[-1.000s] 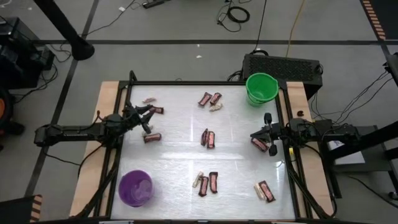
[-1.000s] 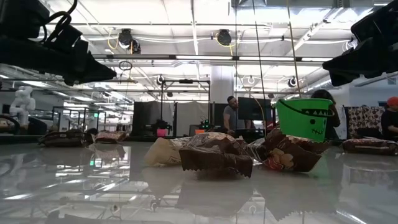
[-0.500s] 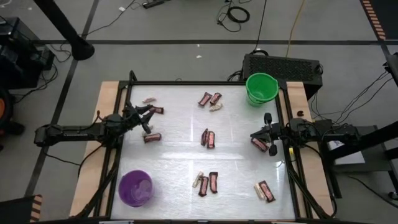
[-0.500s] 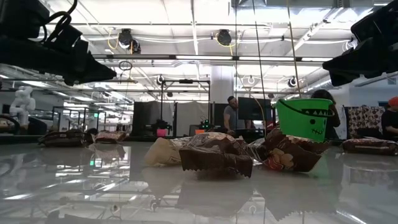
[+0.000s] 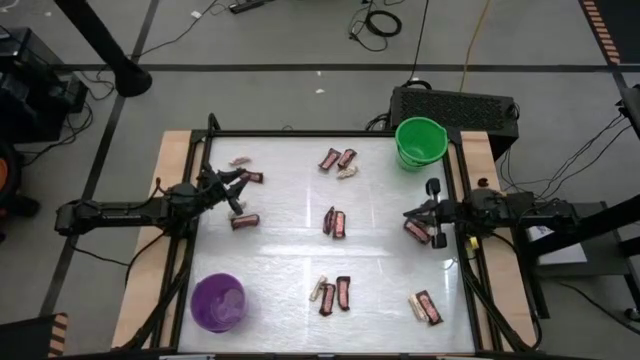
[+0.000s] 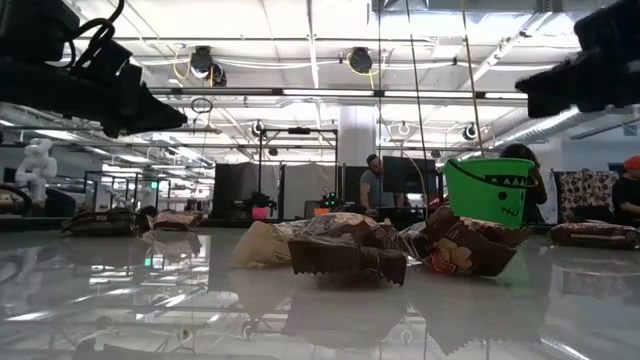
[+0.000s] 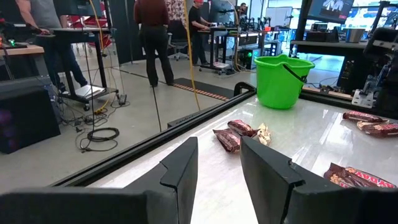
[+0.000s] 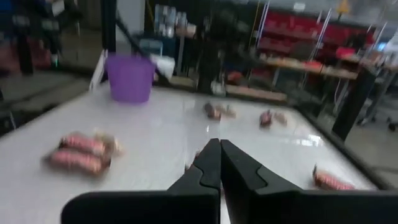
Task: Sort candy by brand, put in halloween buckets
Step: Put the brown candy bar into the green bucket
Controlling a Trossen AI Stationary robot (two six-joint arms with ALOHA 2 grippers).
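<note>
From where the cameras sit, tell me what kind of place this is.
Most likely a robotics lab or workshop. Beyond the white table the low view shows an open hall with ceiling lights, hanging cables and framed workstations; people stand at benches in the left wrist view; cables trail on the floor.

Candy [image 5: 336, 222] lies scattered between buckets [image 5: 420, 142] at opposite table [image 5: 290, 250] corners.

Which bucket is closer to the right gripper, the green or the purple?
The green bucket, at the same table edge as the right gripper; the purple bucket sits at the opposite corner.
</note>
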